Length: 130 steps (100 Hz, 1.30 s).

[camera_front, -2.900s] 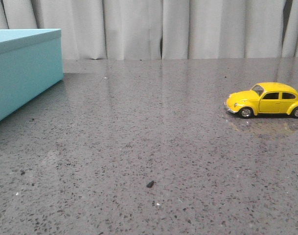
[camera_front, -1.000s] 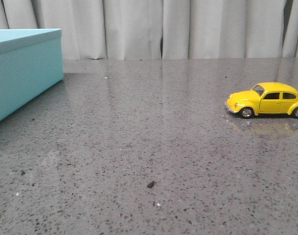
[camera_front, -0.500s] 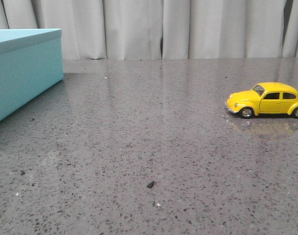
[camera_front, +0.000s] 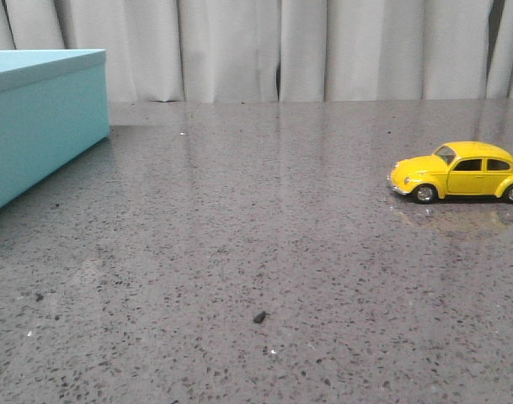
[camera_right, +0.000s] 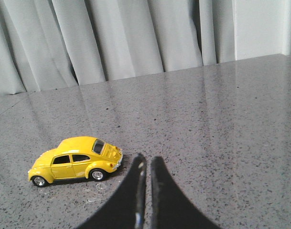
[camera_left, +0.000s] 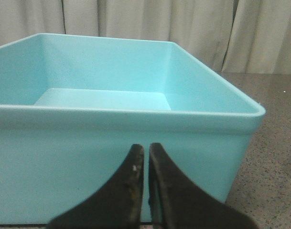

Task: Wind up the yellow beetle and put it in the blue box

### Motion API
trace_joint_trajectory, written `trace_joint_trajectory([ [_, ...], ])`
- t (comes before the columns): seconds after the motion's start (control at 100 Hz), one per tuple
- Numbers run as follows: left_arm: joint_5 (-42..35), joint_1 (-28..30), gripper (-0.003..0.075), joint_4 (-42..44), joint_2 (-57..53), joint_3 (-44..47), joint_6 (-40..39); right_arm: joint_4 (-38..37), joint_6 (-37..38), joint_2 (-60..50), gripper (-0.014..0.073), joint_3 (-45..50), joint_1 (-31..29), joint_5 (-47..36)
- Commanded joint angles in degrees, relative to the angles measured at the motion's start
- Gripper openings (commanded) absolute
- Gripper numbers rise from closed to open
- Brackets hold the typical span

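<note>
Grippers, left gripper (camera_left: 146, 157) and right gripper (camera_right: 146, 167), both pressed together; one yellow beetle (camera_front: 458, 172), one blue box (camera_front: 37, 118).

blue box (camera_front: 37, 126) cut off at left edge, yellow beetle (camera_front: 458, 171) rear clipped

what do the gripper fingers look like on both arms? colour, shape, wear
Left gripper: two black, curved fingers tapering to narrow tips, with pale scuff specks. Right gripper: same black tapered fingers, small light marks on one finger. No cables or arm links visible.
</note>
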Motion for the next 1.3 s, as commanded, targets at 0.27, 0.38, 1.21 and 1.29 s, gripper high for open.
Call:
trace_joint_trajectory([
  [0.27, -14.10, 0.02, -0.0019, -4.79, -1.76, 2.27, -2.34, 12.91, -0.02, -0.94, -0.0049, 1.08, -0.32, -12.53],
  [0.38, -15.39, 0.02, -0.0019, -5.25, -1.52, 0.71, -2.64, 17.30, -0.02, -0.94, -0.0049, -1.37, -0.32, -15.10],
  [1.21, 10.76, -1.11, -0.0019, -7.13, 27.59, -31.50, 0.97, 14.53, -12.90, 58.34, -0.0048, -65.34, 0.07, 51.83],
  [1.29, 11.59, -2.17, -0.0019, -7.13, 27.59, -31.50, 0.97, 11.24, -12.23, 62.98, -0.0047, -69.01, 1.97, 54.55],
])
